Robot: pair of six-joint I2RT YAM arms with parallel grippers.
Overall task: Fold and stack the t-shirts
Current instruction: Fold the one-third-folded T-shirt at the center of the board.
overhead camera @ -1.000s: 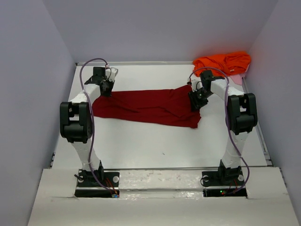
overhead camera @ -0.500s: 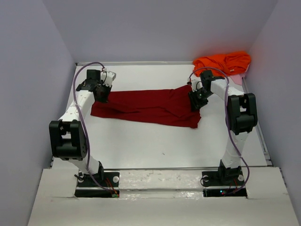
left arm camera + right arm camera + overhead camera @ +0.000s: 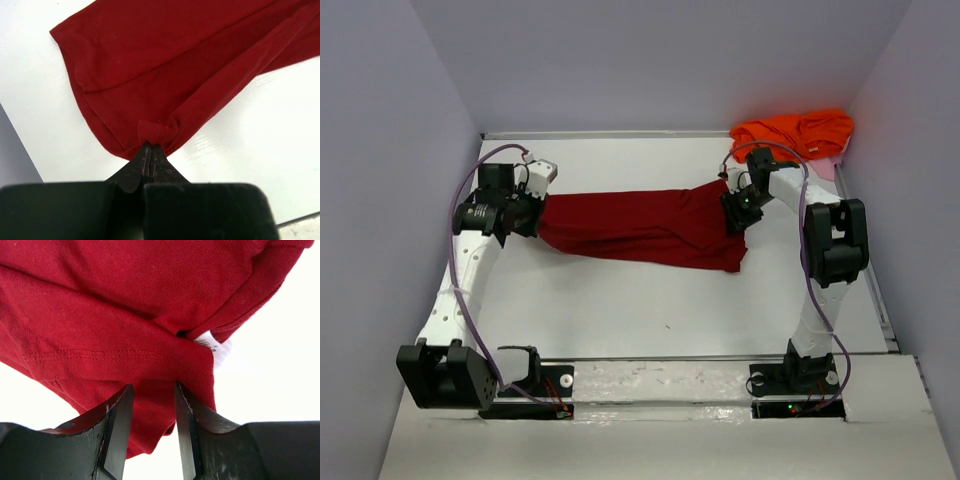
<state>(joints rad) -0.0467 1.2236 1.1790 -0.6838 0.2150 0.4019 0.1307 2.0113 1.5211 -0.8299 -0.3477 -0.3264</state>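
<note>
Top external view: the left arm has swung out toward the left edge of the table (image 3: 620,310) over the last second. The left gripper (image 3: 534,215), clamped tight on a bunch of the red t-shirt (image 3: 640,225), has tugged that end into a point. The right gripper (image 3: 735,213) hasn't budged, jaws apart over the shirt's right end. My guess is they're stretching it flat before folding. The orange t-shirt (image 3: 795,132) is still heaped in the far right corner.
</note>
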